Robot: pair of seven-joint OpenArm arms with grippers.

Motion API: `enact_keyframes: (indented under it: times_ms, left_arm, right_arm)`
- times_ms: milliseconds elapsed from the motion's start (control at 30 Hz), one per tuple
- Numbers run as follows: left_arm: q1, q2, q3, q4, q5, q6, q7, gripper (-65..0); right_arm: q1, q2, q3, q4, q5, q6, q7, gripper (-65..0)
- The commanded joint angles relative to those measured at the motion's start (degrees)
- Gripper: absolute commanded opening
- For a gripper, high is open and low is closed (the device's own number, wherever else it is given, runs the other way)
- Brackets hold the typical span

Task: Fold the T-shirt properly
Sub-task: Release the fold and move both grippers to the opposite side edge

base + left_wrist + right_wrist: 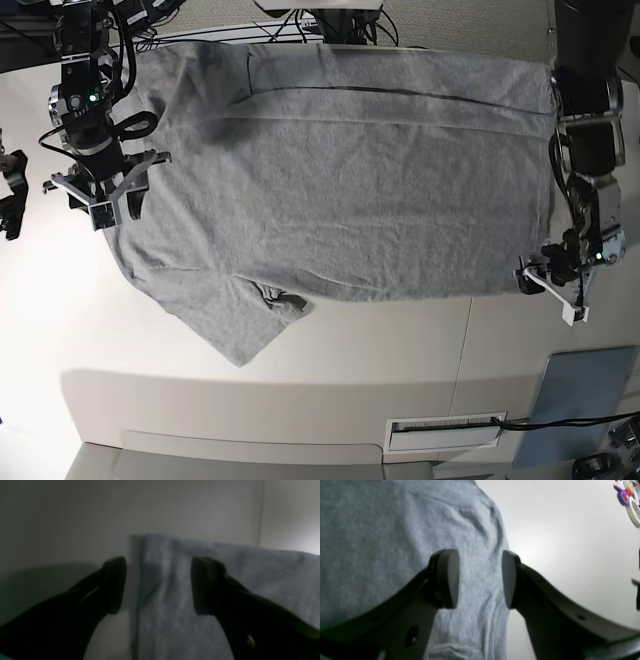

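From the left wrist I see the left gripper (158, 586) with its fingers spread, nothing pinched between them. A corner of the T-shirt (172, 622) lies beneath, its side edge running through the gap, so I judge this a good place to take hold: near the corner, where one finger could slip under the edge. The cloth looks soft and limp; I expect little weight and no stiffness, so a single pinch would let the rest sag. In the right wrist view, the right gripper (480, 580) is parted too, holding nothing, above the shirt's side edge. The fabric there is gently rumpled, and I would close right on that edge rather than on the flat middle, where the pads might just skate or bunch it. The base view shows the shirt spread wide across the table (330, 365), in front of the arms' base, with a sleeve jutting out toward the viewer on the right arm's side. Each gripper is by one end of it. I don't think it will break or tear easily, but it will wrinkle, so I'd lift both ends together and keep light tension between them.
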Motion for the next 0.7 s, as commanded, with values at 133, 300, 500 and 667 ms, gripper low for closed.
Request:
enact_keyframes:
  times_ms: [133,300,500,667]
  left_arm:
    - [-6.4,-0.9,0.9,-9.3,-0.3,-3.8,-1.2,-23.8]
    - [-7.3,-0.5,0.9,-11.3,-1.0,-11.8,0.5,-32.9]
    - [-7.3,-0.8,0.9,-11.3,-0.9,-11.7,1.4,-65.0]
    - [-7.3,-0.8,0.9,-11.3,-0.7,-12.2,1.5,-65.0]
  right_arm:
    - [0.5,0.8,0.4,0.9,-0.3,-0.4,1.5,-37.7]
    - [0.8,0.8,0.4,0.9,-0.3,-0.1,1.9,-37.7]
    - [5.2,0.7,0.4,-3.0,-0.3,2.3,2.5,-37.7]
    - [15.6,0.8,-0.2,-15.5,1.3,7.6,3.4,-37.7]
